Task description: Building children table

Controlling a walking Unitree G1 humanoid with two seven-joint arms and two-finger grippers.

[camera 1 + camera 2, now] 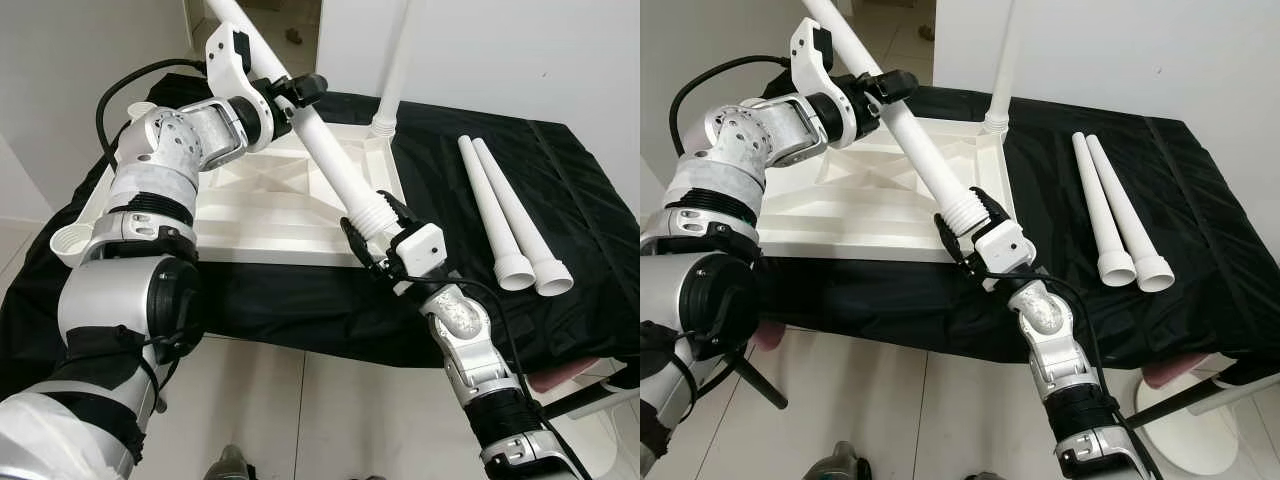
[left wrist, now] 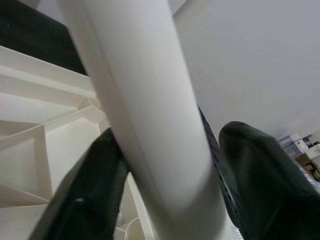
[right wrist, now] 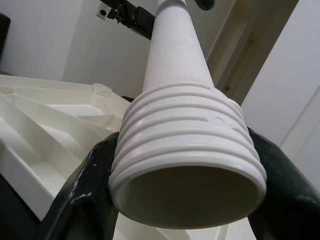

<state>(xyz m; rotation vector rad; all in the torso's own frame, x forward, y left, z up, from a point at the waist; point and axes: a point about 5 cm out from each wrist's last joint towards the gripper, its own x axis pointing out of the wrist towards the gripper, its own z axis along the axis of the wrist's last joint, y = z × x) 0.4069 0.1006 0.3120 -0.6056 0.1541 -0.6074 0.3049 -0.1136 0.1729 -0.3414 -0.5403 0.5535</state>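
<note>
Two grippers [image 1: 372,232] [image 1: 296,95] on leg [image 1: 330,155] (hollow threaded end [image 3: 187,165])

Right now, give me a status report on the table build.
Both grippers, left and right, clamped on one table leg, threaded end down. One leg already upright in the tabletop. Two spare legs alongside.

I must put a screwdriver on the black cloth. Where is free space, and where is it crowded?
Free: the black cloth right of the two loose legs, and the strip between them and the tabletop. Crowded: the tabletop's near right corner, where the left gripper and right gripper hold a leg.
</note>
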